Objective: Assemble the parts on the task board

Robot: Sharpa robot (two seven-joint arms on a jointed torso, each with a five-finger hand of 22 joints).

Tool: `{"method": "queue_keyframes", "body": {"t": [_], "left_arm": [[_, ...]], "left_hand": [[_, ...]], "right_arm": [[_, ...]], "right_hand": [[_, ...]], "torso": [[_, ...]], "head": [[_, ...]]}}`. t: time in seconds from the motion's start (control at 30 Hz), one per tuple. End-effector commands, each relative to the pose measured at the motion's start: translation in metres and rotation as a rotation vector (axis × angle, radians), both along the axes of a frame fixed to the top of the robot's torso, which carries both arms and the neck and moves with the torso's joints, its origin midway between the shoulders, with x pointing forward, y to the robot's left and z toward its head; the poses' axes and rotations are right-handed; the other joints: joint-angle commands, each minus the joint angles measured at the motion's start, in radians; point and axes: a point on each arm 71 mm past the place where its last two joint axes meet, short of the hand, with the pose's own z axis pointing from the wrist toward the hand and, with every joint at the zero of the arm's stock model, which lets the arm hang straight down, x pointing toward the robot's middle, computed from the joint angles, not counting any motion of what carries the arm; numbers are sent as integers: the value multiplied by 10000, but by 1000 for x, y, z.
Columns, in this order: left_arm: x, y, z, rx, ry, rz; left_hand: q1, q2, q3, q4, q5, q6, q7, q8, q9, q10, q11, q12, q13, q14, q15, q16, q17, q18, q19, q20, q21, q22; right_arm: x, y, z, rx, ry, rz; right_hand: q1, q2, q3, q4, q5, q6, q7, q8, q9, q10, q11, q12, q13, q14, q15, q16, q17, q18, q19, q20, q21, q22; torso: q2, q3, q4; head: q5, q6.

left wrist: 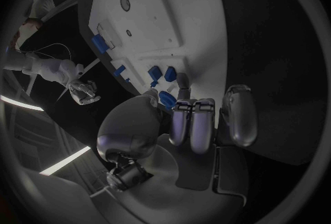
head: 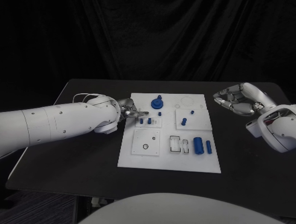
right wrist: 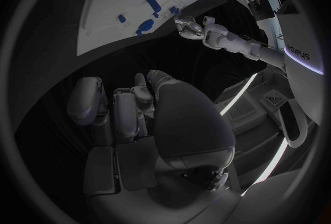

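1. The white task board [head: 169, 158] lies in the middle of the black table [head: 74, 158].
2. The left hand [head: 129, 111] reaches over the board's left edge, its fingertips [left wrist: 183, 81] beside two small blue pegs [head: 145, 121] standing in an upper-left panel; whether it pinches anything, I cannot tell.
3. The right hand [head: 238, 99] hovers off the board's upper right corner, fingers curled inward, holding nothing.
4. A blue knob [head: 157, 101] stands near the board's top, and a blue cylinder [head: 197, 144] lies in the lower right area.
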Motion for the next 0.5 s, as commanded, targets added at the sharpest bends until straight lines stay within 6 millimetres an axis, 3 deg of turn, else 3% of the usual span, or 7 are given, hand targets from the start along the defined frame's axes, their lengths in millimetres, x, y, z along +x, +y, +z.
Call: {"method": "queue_keyframes", "body": {"t": [0.03,0.13,0.33,0.37,0.4,0.43,0.5], "left_arm": [[3,-3,17,-997,-2111,-330],[4,0,26,-1282,-2887,-403],[11,1,51,-1735,-4211,-1009],[12,0,54,-1810,-4357,-1188],[13,-1,56,-1869,-4454,-1352],[13,-1,56,-1883,-4474,-1396],[14,-4,58,-1981,-4508,-1842]], "left_hand": [[167,-24,-205,3,88,-175,6,62,249,1057,-53,36,2634,1056,-51,27,2634,0,21,-28,-38,667],[428,-51,-375,-7,217,-291,21,78,258,1057,-37,36,2634,1056,-39,27,2634,15,-23,-19,-111,631],[1748,10,-807,-29,789,-1041,275,-211,182,1057,226,36,2634,893,211,-173,2353,355,-1086,179,-1593,-357],[1993,26,-828,-61,883,-1161,362,-283,157,739,271,-318,2421,577,277,-531,1871,460,-1507,245,-2137,-717],[2351,47,-820,-132,943,-1533,494,-517,58,-152,479,-1240,1897,-258,447,-1392,811,589,-2170,335,-2894,-1176],[2837,-10,-730,-362,868,-1975,666,-800,-84,-1144,569,-2203,1374,-880,565,-1964,143,635,-2670,442,-3430,-1486],[3476,-41,-619,-574,684,-2076,841,-994,-305,-2044,787,-2953,995,-1653,789,-2539,-505,710,-3373,588,-4106,-1792]], "right_arm": [[-1,-2,-2,-63,128,-102],[0,-2,-2,-69,131,-118],[0,-2,-2,-75,118,-139],[0,-2,-2,-76,115,-139],[1,-1,-2,-78,115,-136],[1,-1,-2,-78,115,-135],[1,-1,-2,-77,112,-124]], "right_hand": [[87,-9,62,-21,52,33,10,-70,-13,-67,29,-41,-9,4,44,-56,19,149,19,8,-52,1388],[72,-10,68,-7,76,34,14,-73,-13,-66,33,-40,-9,5,45,-55,19,148,21,8,-52,1389],[54,-12,69,9,86,35,17,-74,-13,-65,37,-38,-9,4,46,-57,17,149,19,9,-59,1387],[54,-12,69,9,86,35,17,-74,-13,-65,37,-38,-9,4,46,-57,17,149,19,9,-59,1387],[41,-14,70,20,90,36,18,-76,-13,-69,39,-41,-15,3,47,-57,17,147,22,9,-51,1390],[41,-14,70,20,90,36,18,-76,-13,-69,39,-41,-15,3,47,-57,17,147,22,9,-51,1390],[41,-14,70,20,90,36,18,-76,-13,-69,39,-41,-15,3,47,-57,17,147,22,9,-51,1390]], "torso": [[3,1,-3],[1,-2,-6],[7,-13,-6],[7,-13,-8],[7,-13,-11],[8,-14,-11],[7,-15,-9]], "head": [[-33,1],[-34,1],[-32,1],[-27,1],[-17,1],[-13,1],[-21,1]]}}
